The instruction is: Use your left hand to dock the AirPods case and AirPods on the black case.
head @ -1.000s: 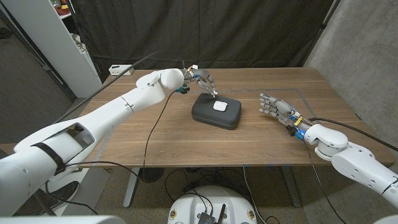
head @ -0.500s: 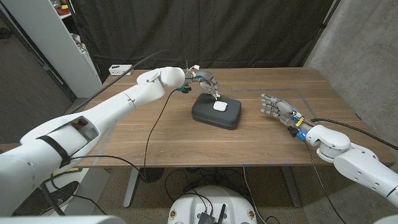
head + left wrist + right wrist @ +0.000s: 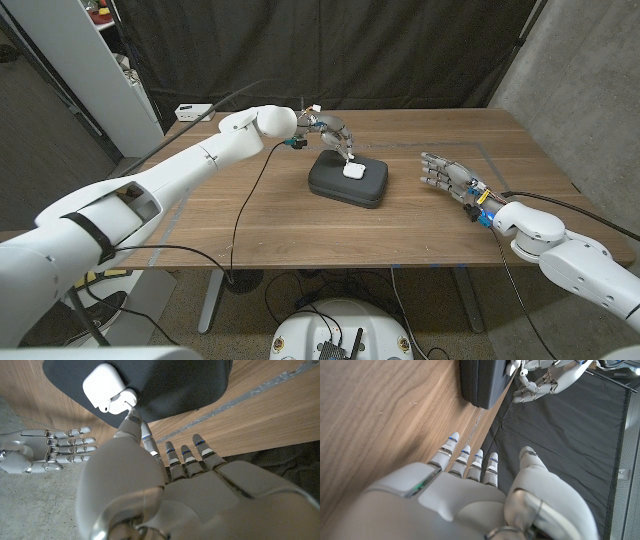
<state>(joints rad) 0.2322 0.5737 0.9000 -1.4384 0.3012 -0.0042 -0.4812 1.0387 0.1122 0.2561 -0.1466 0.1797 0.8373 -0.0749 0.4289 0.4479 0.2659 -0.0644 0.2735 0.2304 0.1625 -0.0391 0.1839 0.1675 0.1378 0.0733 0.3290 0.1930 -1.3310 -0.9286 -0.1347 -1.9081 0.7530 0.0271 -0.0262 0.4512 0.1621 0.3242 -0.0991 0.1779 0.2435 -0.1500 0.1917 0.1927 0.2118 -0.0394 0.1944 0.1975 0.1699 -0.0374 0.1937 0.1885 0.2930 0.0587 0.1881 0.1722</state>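
The black case [image 3: 330, 181] lies at the table's middle, with the white AirPods case [image 3: 353, 171] resting on its lid. My left hand [image 3: 331, 130] hovers over the black case's far side, fingers reaching down beside the white case. In the left wrist view its fingertips pinch a small white AirPod [image 3: 123, 399] that touches the AirPods case [image 3: 101, 384] on the black lid [image 3: 190, 380]. My right hand [image 3: 446, 172] waits to the right above the table, fingers spread and holding nothing. It also appears in the left wrist view [image 3: 45, 451].
A small white box [image 3: 190, 110] sits at the table's back left corner. A black cable [image 3: 246, 200] runs across the table from my left arm to the front edge. A white shelf unit [image 3: 80, 60] stands at the left, and a dark curtain hangs behind.
My left hand has shifted slightly to the right and lower, bringing its fingertips closer to the white AirPods case. The right hand has stayed put.
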